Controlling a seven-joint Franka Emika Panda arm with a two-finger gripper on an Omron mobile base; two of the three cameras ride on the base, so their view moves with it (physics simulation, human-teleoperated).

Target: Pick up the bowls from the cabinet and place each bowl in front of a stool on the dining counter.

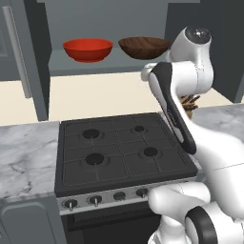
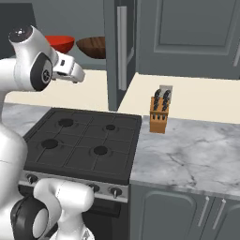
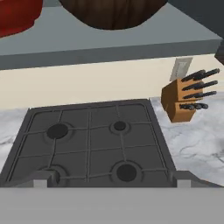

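Sitting side by side on open cabinet (image 1: 28,57) shelf: red bowl (image 1: 87,49), wooden bowl (image 1: 144,47); tool state unclear.

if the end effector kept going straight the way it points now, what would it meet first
Judging by the hand view, probably the stove: its camera looks down across the burners toward the cream wall. The brown bowl sits above that line. Depth is unclear.

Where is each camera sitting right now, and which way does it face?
Left base view: behind the arm's left, facing the stove and open cabinet; arm at right.
Right base view: behind its right, same stove, knife block; arm at left.
Hand view: looks down over the stove.
All share the red bowl and brown bowl.
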